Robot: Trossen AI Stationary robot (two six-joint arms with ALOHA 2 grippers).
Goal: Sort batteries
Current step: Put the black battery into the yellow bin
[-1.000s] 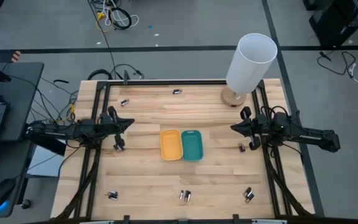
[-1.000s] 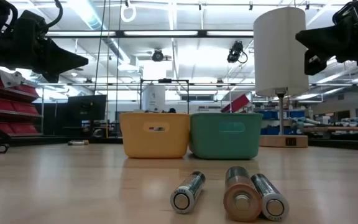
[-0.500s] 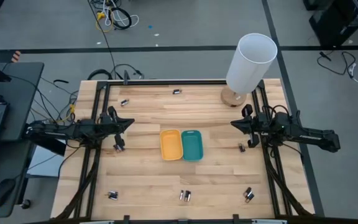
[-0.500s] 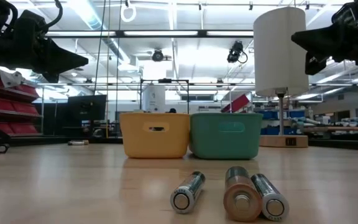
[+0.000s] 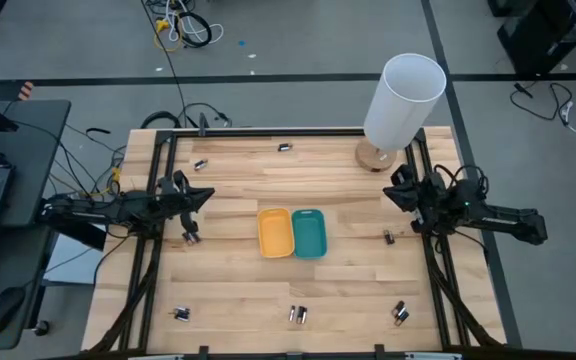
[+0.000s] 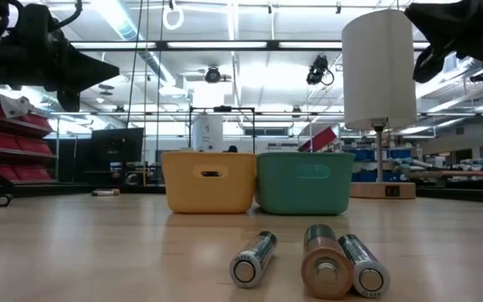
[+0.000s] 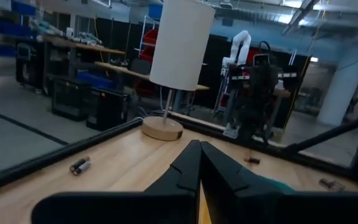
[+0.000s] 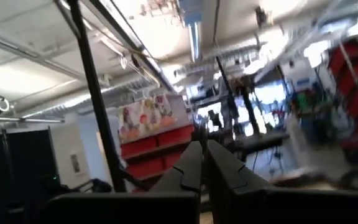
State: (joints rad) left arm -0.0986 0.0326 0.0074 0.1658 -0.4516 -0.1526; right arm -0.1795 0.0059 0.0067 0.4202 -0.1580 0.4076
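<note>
Grippers both clenched, empty: left gripper (image 5: 206, 193) above table's left side, right gripper (image 5: 392, 190) opposite; I see small silvery cylindrical batteries (image 6: 309, 262) scattered on the light wooden table (image 5: 238, 290).

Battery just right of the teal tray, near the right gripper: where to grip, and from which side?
Grip the battery mid-barrel, right gripper descending from above with fingers across its short axis. It lies flat on the table, apart from the teal tray, so both sides look reachable.
</note>
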